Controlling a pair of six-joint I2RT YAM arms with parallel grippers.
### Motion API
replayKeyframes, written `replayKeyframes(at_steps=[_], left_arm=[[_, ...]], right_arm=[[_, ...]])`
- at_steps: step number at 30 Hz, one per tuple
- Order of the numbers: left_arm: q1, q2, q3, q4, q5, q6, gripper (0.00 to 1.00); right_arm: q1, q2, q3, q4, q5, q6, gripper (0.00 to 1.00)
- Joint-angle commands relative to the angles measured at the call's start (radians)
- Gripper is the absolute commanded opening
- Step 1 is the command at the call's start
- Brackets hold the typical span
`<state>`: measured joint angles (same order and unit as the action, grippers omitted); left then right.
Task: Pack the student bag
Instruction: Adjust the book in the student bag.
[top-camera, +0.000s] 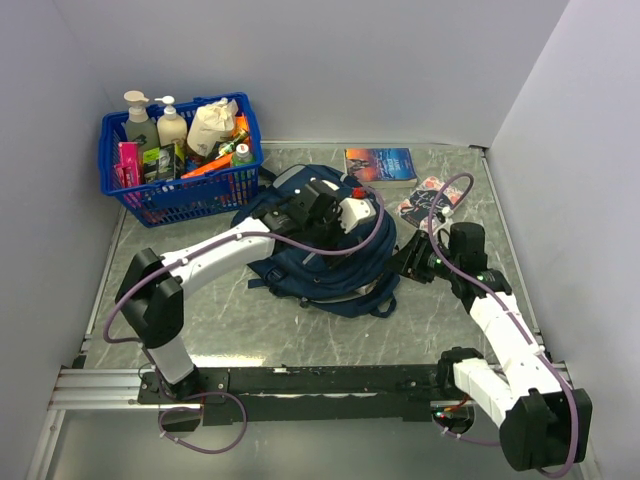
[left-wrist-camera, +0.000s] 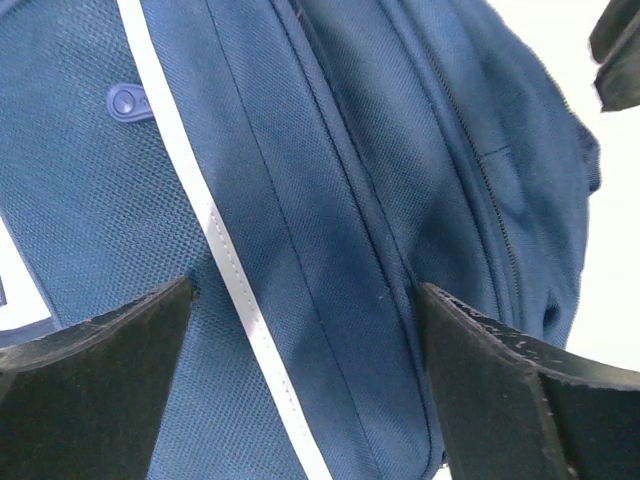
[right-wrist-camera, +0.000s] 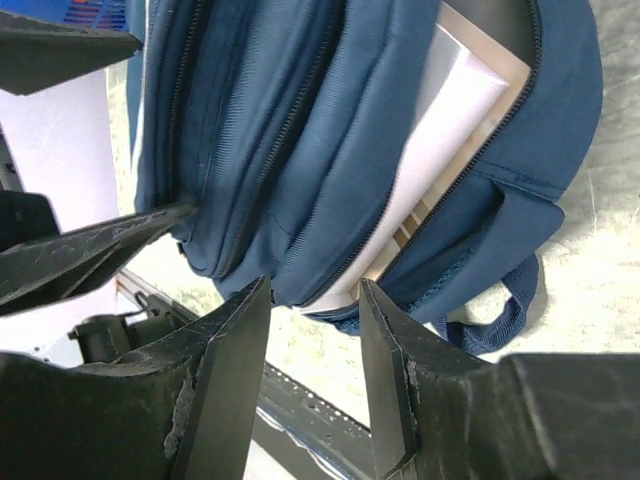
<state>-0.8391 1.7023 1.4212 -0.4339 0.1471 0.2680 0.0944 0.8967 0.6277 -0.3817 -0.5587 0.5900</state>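
The student bag, a navy blue backpack, lies flat in the middle of the table. My left gripper hovers just over its front panel, its jaws wide open above the blue fabric and the grey stripe, holding nothing. My right gripper is at the bag's right edge, jaws partly open and empty; the right wrist view shows its fingertips just short of the bag's unzipped opening. A white flat book or box sits inside that opening.
A blue plastic basket with bottles and packets stands at the back left. A book with a blue cover and a small printed packet lie behind the bag at the right. Walls close in the table on three sides.
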Motion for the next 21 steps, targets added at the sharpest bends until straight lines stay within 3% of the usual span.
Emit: replayKeyframes(at_steps=[1,3,4,5,6,9,16,21], left_arm=[[-0.003,0.0,-0.024,0.063,-0.109,0.043,0.89],[-0.003,-0.001,-0.025,0.061,-0.113,0.046,0.77],[-0.003,-0.001,-0.024,0.06,-0.112,0.046,0.56],[-0.002,0.002,-0.013,0.057,-0.116,0.046,0.46],[-0.002,0.003,-0.007,0.047,-0.119,0.04,0.28],[-0.003,0.003,0.028,0.028,-0.133,0.042,0.01],[0.003,-0.039,0.229,-0.104,-0.104,0.05,0.01],[0.003,-0.052,0.407,-0.302,0.028,0.079,0.01]], right_arm=[[-0.016,-0.025,-0.014,0.046,-0.013,0.017,0.47],[-0.019,-0.027,-0.019,0.049,-0.018,0.022,0.47],[-0.016,-0.027,-0.02,0.052,-0.018,0.022,0.47],[-0.019,-0.027,-0.02,0.052,-0.021,0.024,0.46],[-0.019,-0.025,-0.022,0.055,-0.018,0.025,0.46],[-0.019,-0.024,-0.034,0.07,-0.01,0.031,0.45],[-0.021,-0.021,-0.057,0.076,0.097,0.024,0.42],[-0.024,0.013,-0.066,0.185,0.088,0.054,0.49]])
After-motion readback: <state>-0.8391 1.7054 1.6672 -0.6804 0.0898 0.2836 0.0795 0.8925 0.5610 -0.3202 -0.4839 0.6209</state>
